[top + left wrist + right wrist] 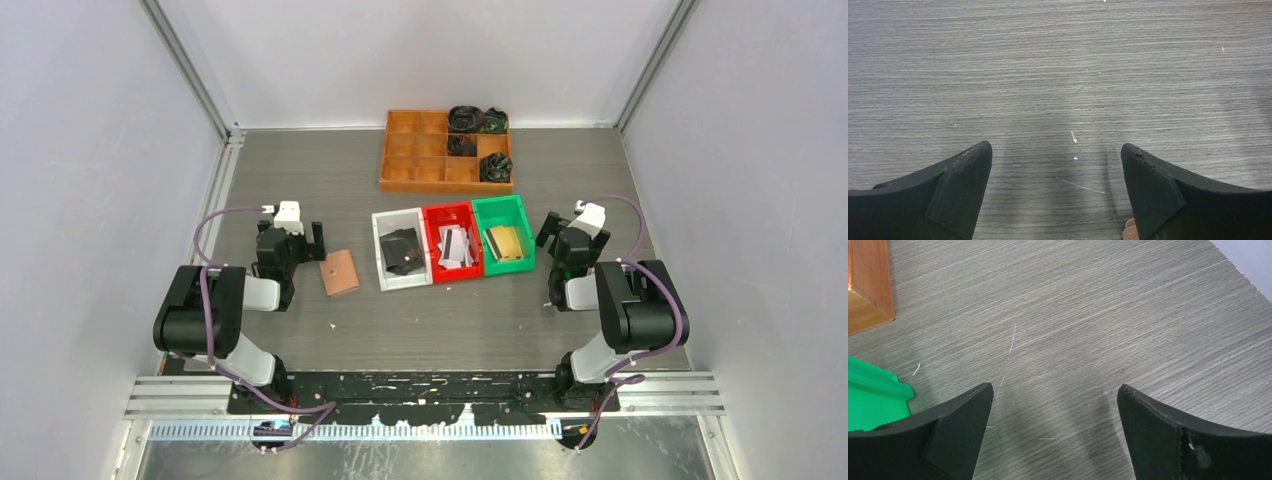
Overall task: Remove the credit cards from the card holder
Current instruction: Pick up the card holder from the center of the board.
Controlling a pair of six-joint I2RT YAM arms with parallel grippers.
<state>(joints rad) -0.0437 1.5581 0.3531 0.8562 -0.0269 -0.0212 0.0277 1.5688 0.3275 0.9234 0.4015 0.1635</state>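
The salmon-pink card holder [340,272] lies shut on the table, left of the bins; a sliver of it [1129,231] shows by the right finger in the left wrist view. A dark card holder lies in the white bin [383,276], grey-and-white cards [456,246] in the red bin [431,236], gold cards [505,241] in the green bin [525,235]. My left gripper [297,238] is open and empty just left of the holder, over bare table [1056,155]. My right gripper [562,232] is open and empty right of the green bin [868,400].
An orange compartment tray [420,155] with dark bundled items in its right cells stands at the back; its corner [868,285] shows in the right wrist view. Grey walls enclose the table on three sides.
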